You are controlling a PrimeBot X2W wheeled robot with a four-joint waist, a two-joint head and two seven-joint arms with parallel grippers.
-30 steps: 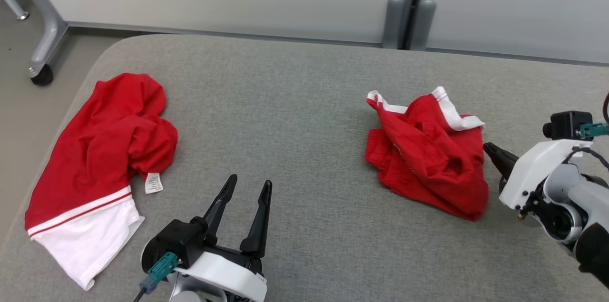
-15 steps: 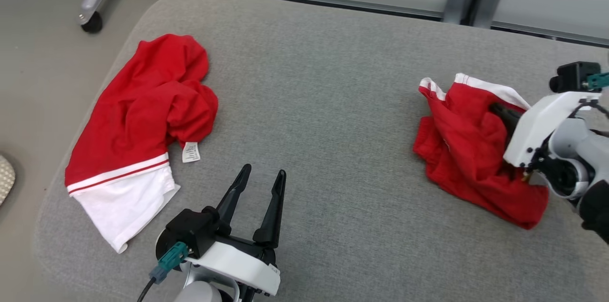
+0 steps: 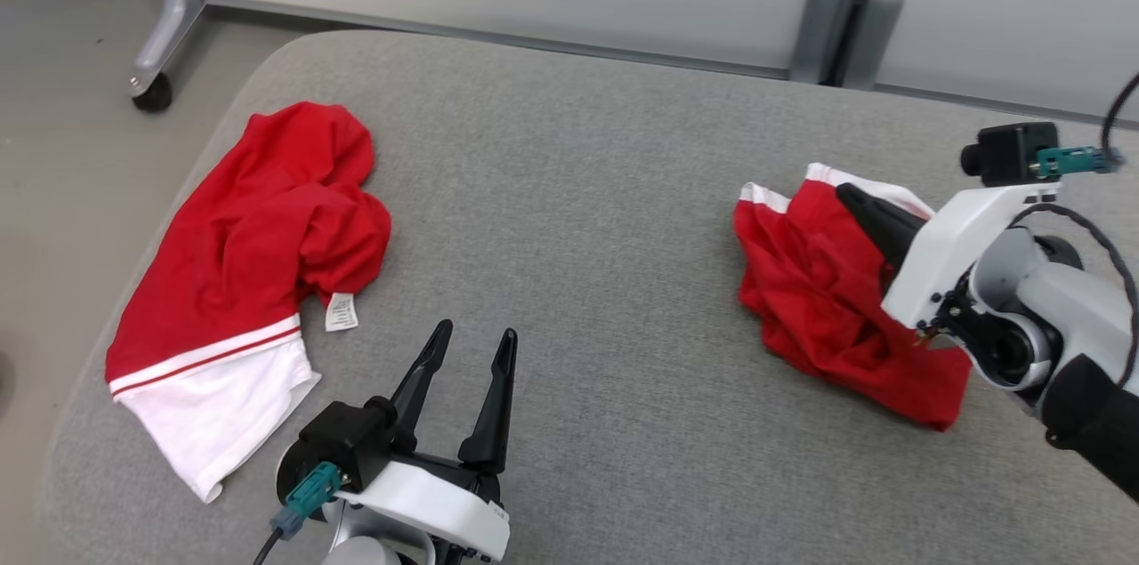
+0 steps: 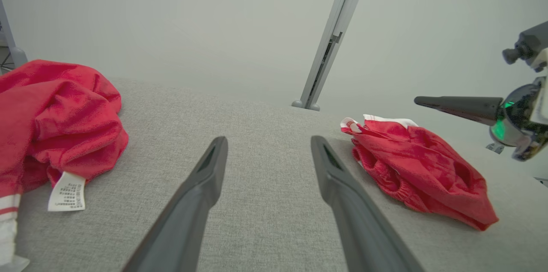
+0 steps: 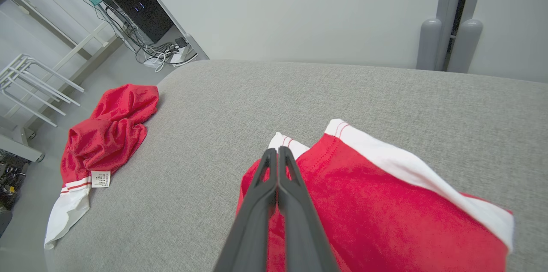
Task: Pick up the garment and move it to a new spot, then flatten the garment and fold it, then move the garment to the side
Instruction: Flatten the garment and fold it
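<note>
A: Now, right gripper [image 5: 278, 150]: finger state?
B: Both fingers are pressed flat together along their length, with no gap and no cloth between them. In the left wrist view they hang in the air above the crumpled red garment [image 3: 819, 298], apart from it.
A: Garment position relative to those fingers?
B: Beneath them and beyond the tips. In the right wrist view its white band [image 5: 411, 169] starts just past the tips and runs off to their right. The red bulk lies under the finger shafts. The garment rests bunched on the grey padded surface [image 3: 569, 191].
A: Left gripper [image 3: 476, 334]?
B: Fingers spread wide, nothing between them, bare grey fabric ahead of the tips. The crumpled red garment sits well off to the right of these fingers, not touching them.
A: And on their other side?
B: A second red garment [image 3: 240, 245] with a white hem, well off to the left. Its white care label [image 3: 341, 312] lies on the grey surface, nearer the left-hand finger. The left fingers do not touch the surface.
</note>
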